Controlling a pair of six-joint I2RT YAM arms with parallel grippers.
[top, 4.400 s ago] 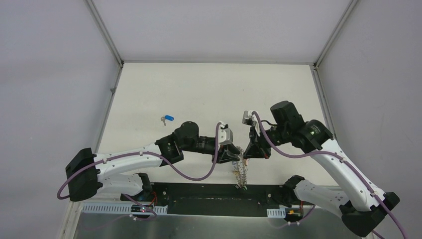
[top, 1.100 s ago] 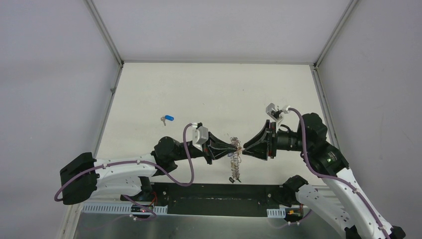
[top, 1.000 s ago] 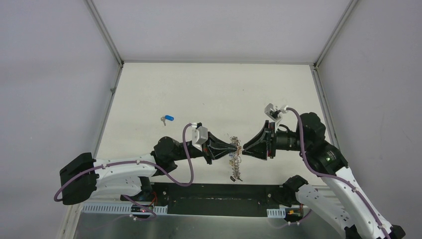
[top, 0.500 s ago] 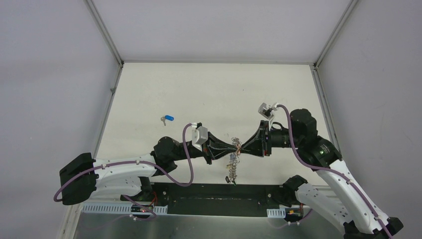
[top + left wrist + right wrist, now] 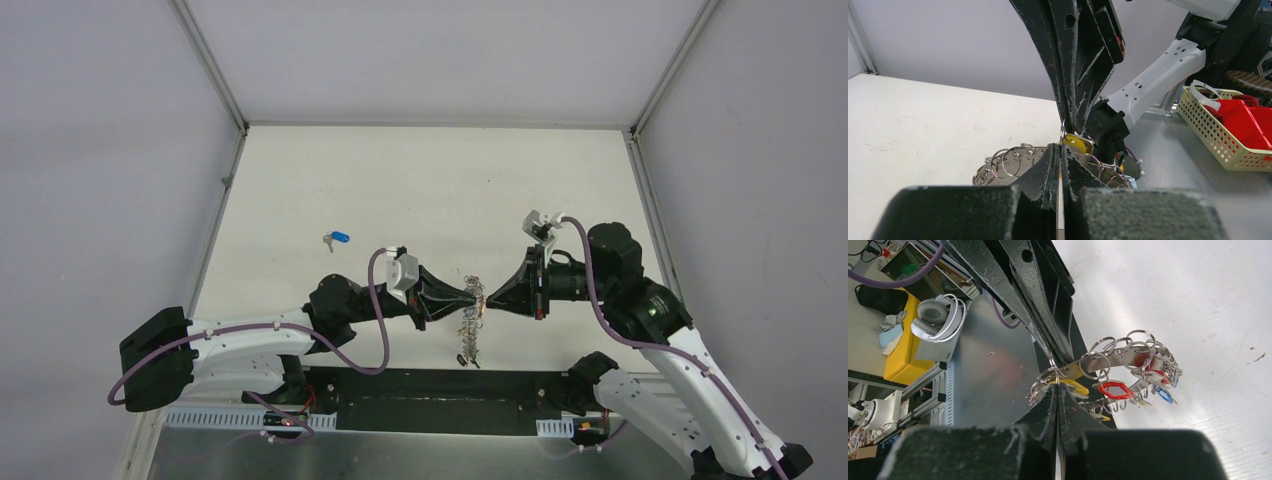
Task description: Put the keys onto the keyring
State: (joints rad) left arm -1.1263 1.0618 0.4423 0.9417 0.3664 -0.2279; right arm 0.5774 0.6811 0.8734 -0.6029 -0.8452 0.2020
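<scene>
Starting at the near edge, Ana asked: "What hung there, and why in the air?"

Ben said: "The keyring point(image 5: 468, 338) hung down toward six o'clock, close to the near edge of the table point(image 5: 430, 170), from the spot where the two pincers met. The left gripper point(image 5: 467, 297) came in from nine o'clock with its fingers pressed together on the keyring's band. I think it held the loop up so that the rings were free and not flat on the table."

"And the other one?"

"The right gripper point(image 5: 488, 298) came from three o'clock, tip to tip with the left. Its fingers were pressed together too, just at the small ring of the yellow key point(image 5: 1074, 386). Whether it really pinched that ring, I could not tell. A red tag point(image 5: 1113, 390) hung just beside, already on the loop."

"Was there room to move?"

"Between the tips, almost none; I judge that a pull could twist the band. Behind each gripper the room was open. Farther, at about ten o'clock, the blue key point(image 5: 338, 238) lay alone on the table, well apart from both grippers. It was not yet on the loop, so the work was not finished."
</scene>
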